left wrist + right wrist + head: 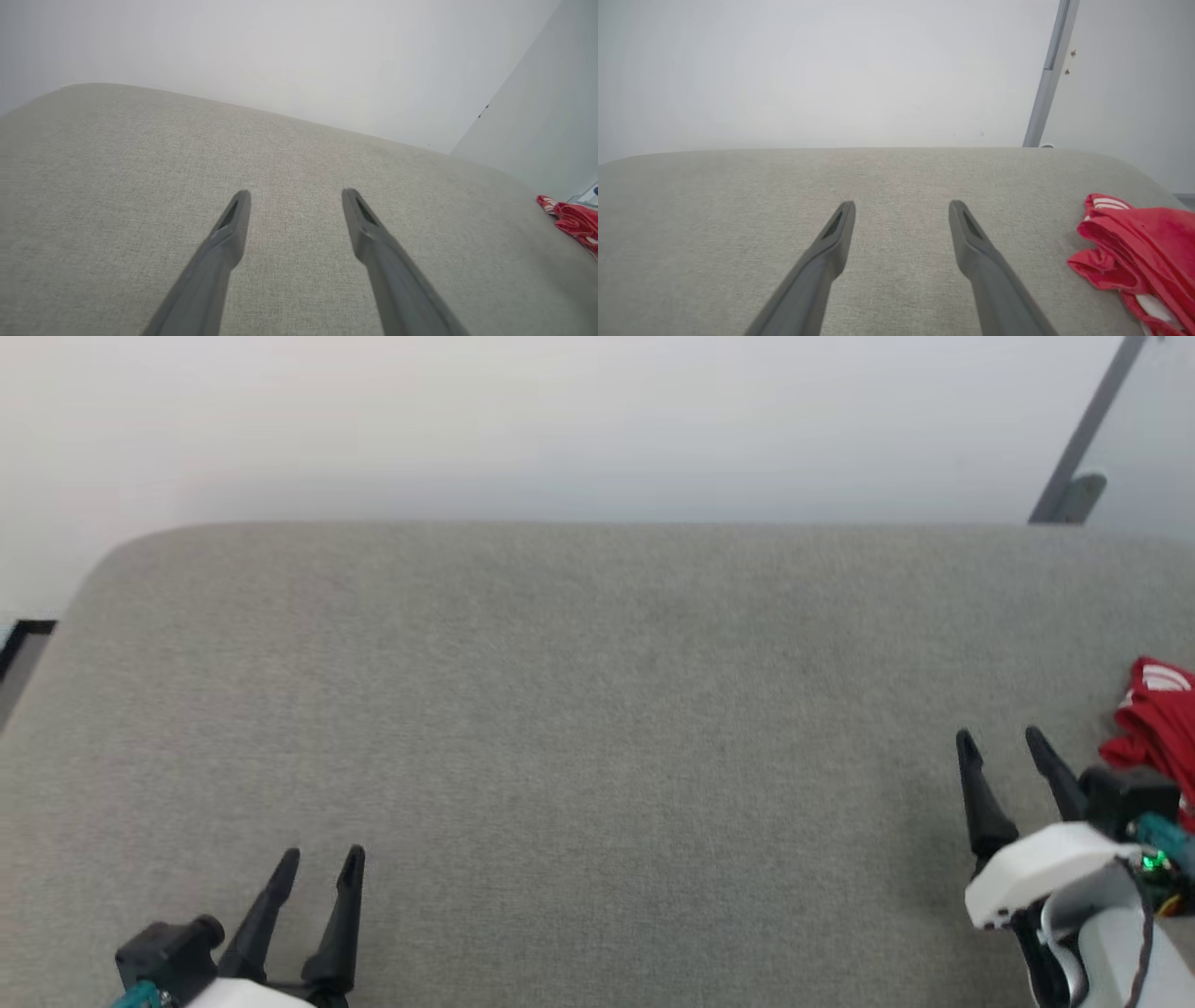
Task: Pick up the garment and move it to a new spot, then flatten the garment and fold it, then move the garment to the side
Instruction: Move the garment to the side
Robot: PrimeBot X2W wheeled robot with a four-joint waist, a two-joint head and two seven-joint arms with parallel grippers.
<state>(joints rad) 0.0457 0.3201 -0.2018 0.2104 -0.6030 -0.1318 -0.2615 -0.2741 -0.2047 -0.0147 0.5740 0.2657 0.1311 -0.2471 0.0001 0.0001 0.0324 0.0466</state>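
The garment [1160,723] lies crumpled at the far right edge of the grey fabric surface [597,709], red with white stripes, partly cut off by the frame. It also lies at the right in the right wrist view as the garment [1139,247], and small at the right edge of the left wrist view as the garment [572,219]. My right gripper [1002,739] stands open just left of the garment, apart from it, nothing between its fingers. My left gripper [322,857] is open at the lower left, far from the garment.
A pale wall rises behind the surface's far edge. A grey metal post [1088,429] leans at the upper right, also in the right wrist view as the post [1048,74]. The surface's rounded left corner [103,569] drops off beside a dark object [23,639].
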